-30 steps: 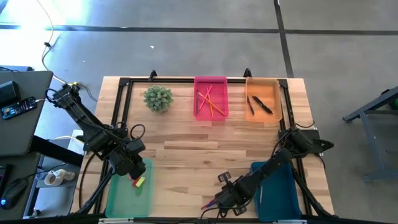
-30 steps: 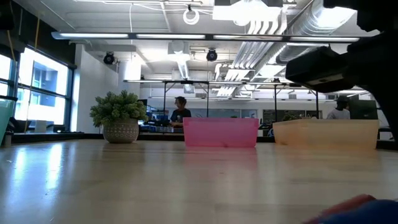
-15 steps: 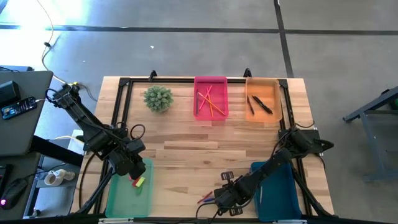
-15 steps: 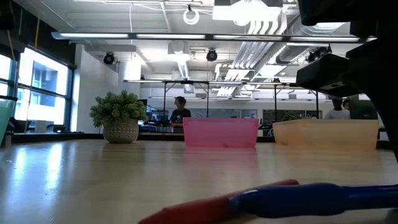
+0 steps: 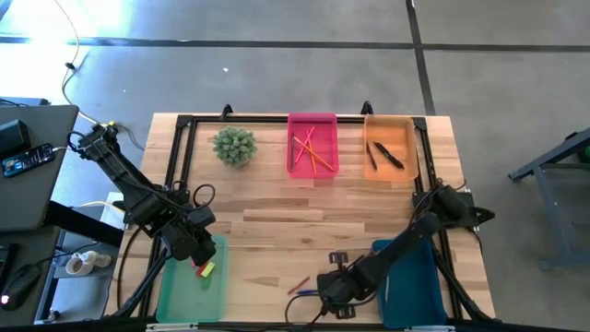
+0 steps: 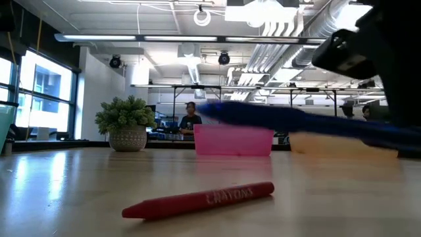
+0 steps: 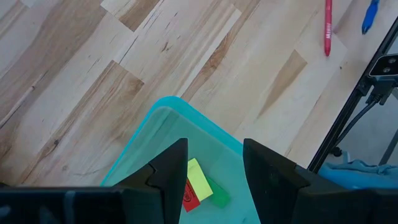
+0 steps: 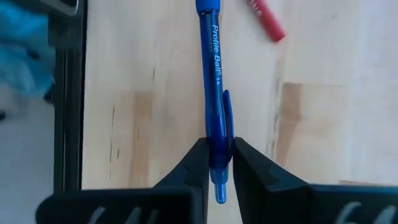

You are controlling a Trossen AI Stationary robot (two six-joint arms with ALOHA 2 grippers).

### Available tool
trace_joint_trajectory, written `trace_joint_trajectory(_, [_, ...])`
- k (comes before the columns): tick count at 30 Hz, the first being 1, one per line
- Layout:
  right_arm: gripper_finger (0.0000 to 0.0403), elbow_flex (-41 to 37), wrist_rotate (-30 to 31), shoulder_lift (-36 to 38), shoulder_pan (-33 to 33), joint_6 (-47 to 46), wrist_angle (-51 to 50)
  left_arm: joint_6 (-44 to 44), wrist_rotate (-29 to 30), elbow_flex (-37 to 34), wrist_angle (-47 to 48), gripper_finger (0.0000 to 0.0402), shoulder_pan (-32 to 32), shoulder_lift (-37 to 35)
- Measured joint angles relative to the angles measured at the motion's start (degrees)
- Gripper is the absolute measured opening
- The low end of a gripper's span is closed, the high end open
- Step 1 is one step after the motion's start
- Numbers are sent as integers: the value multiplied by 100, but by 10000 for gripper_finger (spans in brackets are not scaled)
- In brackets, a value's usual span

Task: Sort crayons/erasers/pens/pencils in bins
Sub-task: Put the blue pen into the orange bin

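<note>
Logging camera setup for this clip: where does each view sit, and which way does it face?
High: overhead, angled down; both arms, four bins.
Low: table height, across the red crayon to the room; right arm above.
Left wrist: over the light green bin, open left gripper.
Right wrist: right gripper shut on blue pen.
Shared: crayon, pen.

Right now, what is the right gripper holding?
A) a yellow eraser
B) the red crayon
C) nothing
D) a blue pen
D: in the right wrist view the right gripper is shut on the blue pen, lifted off the table, while the red crayon lies loose on the wood beside it.
</note>
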State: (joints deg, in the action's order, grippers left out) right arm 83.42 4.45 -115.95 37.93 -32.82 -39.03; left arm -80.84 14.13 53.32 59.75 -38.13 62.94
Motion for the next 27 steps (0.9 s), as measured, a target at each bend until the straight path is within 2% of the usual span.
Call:
trace_joint_trajectory(8, [31, 9, 902, 479, -77, -923, 35, -191, 63, 0, -2, 142, 0, 0])
trace_joint_trajectory(18, [30, 11, 2837, 1041, -771, -2194, -160, -71, 865, 2, -4, 142, 0, 4])
trace_joint_trajectory(27, [30, 15, 3865, 1649, -1589, -2236, -690, 833, 1368, 2, -9, 142, 235, 4])
